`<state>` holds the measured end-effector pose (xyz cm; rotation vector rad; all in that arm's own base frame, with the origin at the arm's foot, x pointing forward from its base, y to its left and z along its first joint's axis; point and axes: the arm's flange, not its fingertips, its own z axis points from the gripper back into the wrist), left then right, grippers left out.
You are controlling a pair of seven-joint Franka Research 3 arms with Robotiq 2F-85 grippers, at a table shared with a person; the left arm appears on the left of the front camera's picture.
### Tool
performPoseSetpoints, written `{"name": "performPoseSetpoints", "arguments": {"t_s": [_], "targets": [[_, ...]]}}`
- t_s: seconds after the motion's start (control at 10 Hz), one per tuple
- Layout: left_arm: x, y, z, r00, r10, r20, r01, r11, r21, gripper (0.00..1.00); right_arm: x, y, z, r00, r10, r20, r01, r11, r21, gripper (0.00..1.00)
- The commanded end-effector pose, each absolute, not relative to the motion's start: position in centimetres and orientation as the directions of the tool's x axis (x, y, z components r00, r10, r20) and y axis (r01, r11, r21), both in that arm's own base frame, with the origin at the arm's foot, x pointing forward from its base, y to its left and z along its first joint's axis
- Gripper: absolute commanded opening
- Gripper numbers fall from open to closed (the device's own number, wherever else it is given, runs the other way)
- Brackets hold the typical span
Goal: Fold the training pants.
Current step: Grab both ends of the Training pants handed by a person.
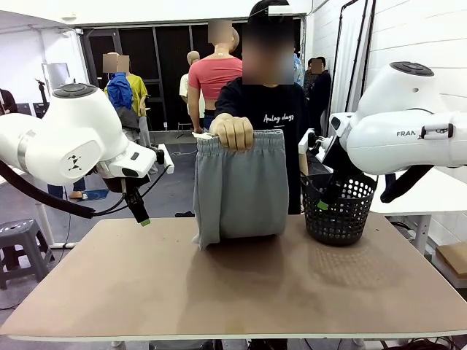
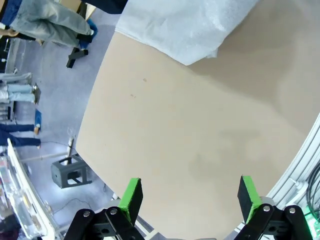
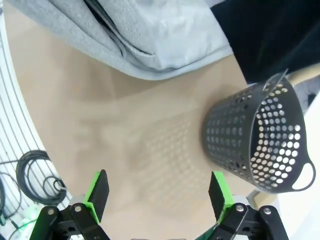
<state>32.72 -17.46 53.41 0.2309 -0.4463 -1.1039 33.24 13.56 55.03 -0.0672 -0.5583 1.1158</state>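
A person at the far side of the table holds up the light grey training pants point(image 1: 242, 189) by the gathered waistband with one hand point(image 1: 232, 132). The legs hang down and their lower end rests on the table. My left gripper point(image 1: 141, 211) hovers above the table's far left, well left of the pants, open and empty. In the left wrist view the left gripper point(image 2: 190, 196) looks down on bare table, with the pants point(image 2: 185, 25) far ahead. My right gripper point(image 1: 326, 195) hangs in front of the basket, open; in its own view the right gripper point(image 3: 159, 192) faces the pants point(image 3: 125, 35).
A black mesh basket point(image 1: 343, 215) stands on the far right of the brown table point(image 1: 241, 292), also seen as the basket point(image 3: 262, 135) in the right wrist view. A grey stool point(image 1: 22, 240) stands off the table's left. More people stand in the background.
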Motion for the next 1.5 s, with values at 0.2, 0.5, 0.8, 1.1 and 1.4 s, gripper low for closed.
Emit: {"name": "performPoseSetpoints", "arguments": {"t_s": [0.2,0.5,0.8,1.1,1.4], "targets": [[35.1,-17.1,50.8,0.163,-0.952,0.258,0.867,0.263,0.424,1.00,35.4,12.1,53.2,0.161,0.918,0.363,-0.878,0.302,-0.372,1.00],[36.5,-16.4,49.5,0.116,-0.963,0.242,0.883,0.212,0.420,1.00,37.0,11.9,51.7,0.125,0.927,0.353,-0.886,0.265,-0.381,1.00],[36.0,-16.9,49.9,0.152,-0.960,0.233,0.869,0.242,0.431,1.00,36.1,12.1,52.7,0.155,0.929,0.337,-0.882,0.284,-0.375,1.00],[36.1,-16.8,49.7,0.134,-0.965,0.223,0.876,0.221,0.428,1.00,36.3,12.1,52.7,0.155,0.929,0.335,-0.880,0.284,-0.382,1.00],[38.3,-16.3,46.9,0.084,-0.914,0.397,0.874,0.259,0.412,1.00,37.9,11.6,49.7,-0.014,0.891,0.453,-0.908,0.178,-0.378,1.00]]}}
